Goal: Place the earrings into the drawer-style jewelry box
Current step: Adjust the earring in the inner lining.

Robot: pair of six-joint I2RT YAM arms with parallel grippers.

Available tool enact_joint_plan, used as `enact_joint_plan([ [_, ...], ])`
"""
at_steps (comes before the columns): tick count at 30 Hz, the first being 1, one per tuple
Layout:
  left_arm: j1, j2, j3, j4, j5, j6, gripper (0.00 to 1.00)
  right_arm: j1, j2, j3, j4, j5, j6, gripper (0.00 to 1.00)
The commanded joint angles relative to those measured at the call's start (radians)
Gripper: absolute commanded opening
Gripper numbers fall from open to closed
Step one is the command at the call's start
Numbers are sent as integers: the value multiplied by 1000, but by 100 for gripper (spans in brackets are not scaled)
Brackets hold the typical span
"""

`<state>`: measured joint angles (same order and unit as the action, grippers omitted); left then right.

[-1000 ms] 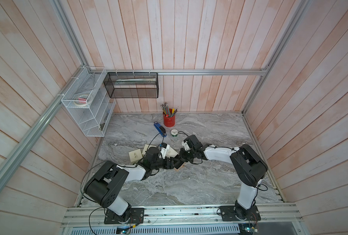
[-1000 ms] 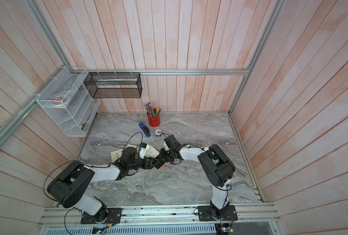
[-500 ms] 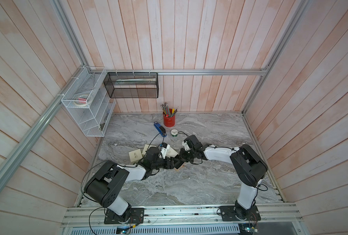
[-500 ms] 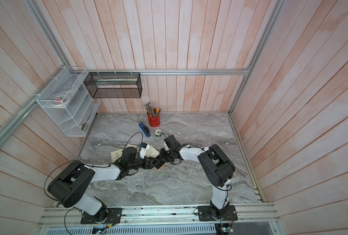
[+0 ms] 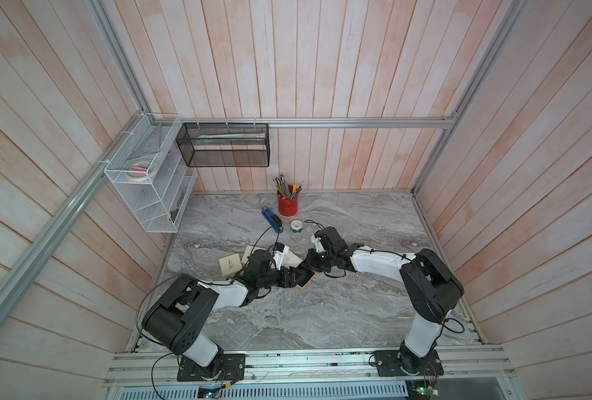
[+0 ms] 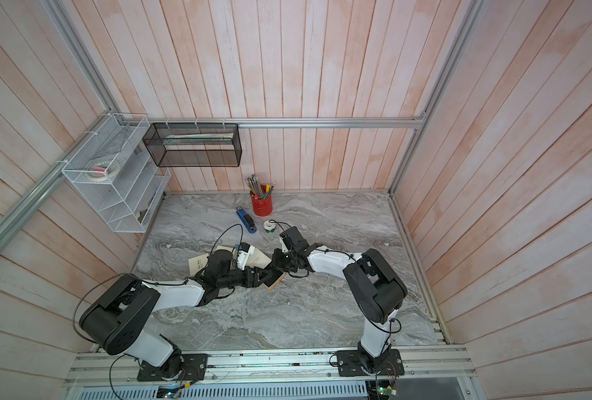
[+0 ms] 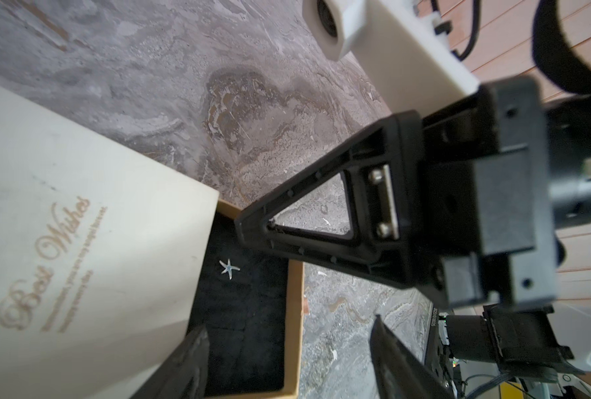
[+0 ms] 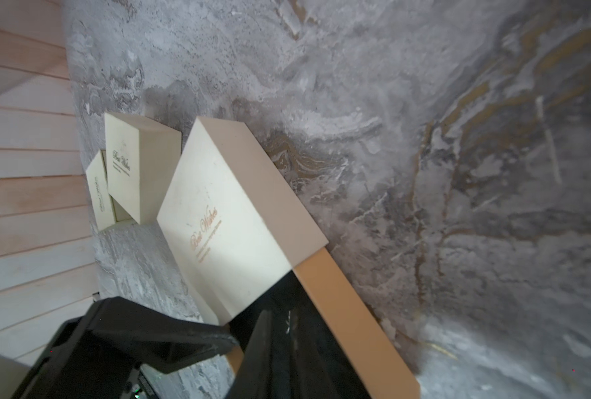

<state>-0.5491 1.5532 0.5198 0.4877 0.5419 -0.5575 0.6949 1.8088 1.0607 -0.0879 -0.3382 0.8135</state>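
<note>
The right gripper has its fingers drawn almost together, tips poised just above the open drawer; whether they pinch anything I cannot tell. Just beside those tips a small silver starfish-shaped earring lies flat on the black lining, close to the sleeve's mouth, so one piece appears to be delivered already. The tan cardboard drawer is pulled partly out toward the right, probably to expose enough lining for a drop from above. The cream cardboard sleeve, lettered "Best Wishes" in gold, covers the drawer's left part. The left gripper has its fingers spread wide, one over the box and one beyond the drawer's outer wall; this looks meant to steady the drawer, though contact is unclear. Everything rests on the grey marble-patterned tabletop; two more cream boxes sit further left, apart.
</note>
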Motion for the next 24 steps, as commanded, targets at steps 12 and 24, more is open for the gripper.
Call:
enact_joint_plan([
  [12, -2, 15, 18, 3, 4, 4, 74, 23, 69, 67, -68, -16, -49, 0],
  [24, -3, 26, 20, -7, 0, 11, 74, 23, 70, 62, -107, 31, -56, 0],
])
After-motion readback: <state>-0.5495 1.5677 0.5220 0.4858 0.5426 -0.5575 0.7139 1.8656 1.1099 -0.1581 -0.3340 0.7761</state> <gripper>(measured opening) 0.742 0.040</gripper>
